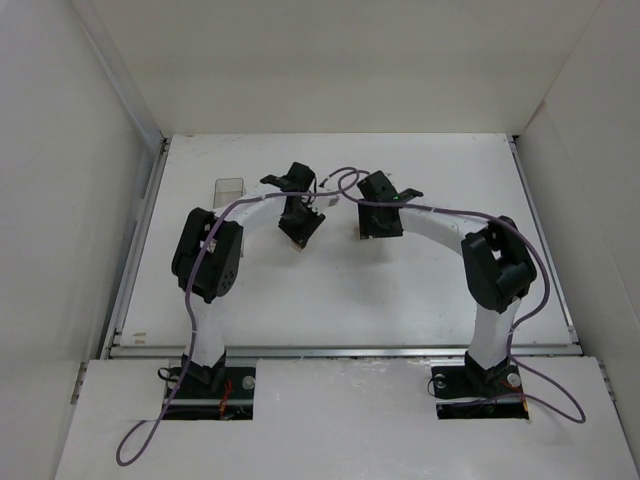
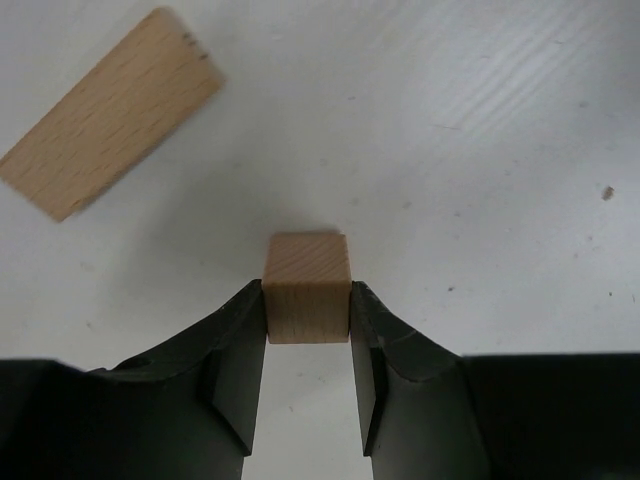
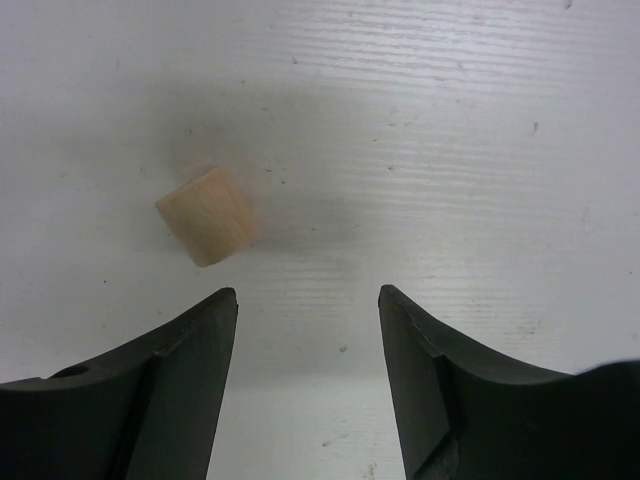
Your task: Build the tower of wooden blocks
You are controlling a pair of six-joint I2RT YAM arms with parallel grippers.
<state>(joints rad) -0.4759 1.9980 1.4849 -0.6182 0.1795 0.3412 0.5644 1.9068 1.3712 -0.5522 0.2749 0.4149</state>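
Cube [image 2: 307, 265], pale grained wood, just above scuffed white table [image 2: 470, 150], left gripper [image 2: 308, 305] clamping it between black fingertips. Flat bar [image 2: 105, 125] lying beyond-left. Right gripper [image 3: 308, 300] gaping; second cube [image 3: 207, 215] lying ahead-left, apart.

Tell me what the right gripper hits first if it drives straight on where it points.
Probably the white table, seen between the open fingers. The wooden cube lies off-centre, ahead of the picture-left finger, which might clip it.

A small clear plastic box [image 1: 230, 189] sits on the white table [image 1: 430, 300], near its far left corner. Plain white panels [image 1: 330, 60] wall the table in on three sides.
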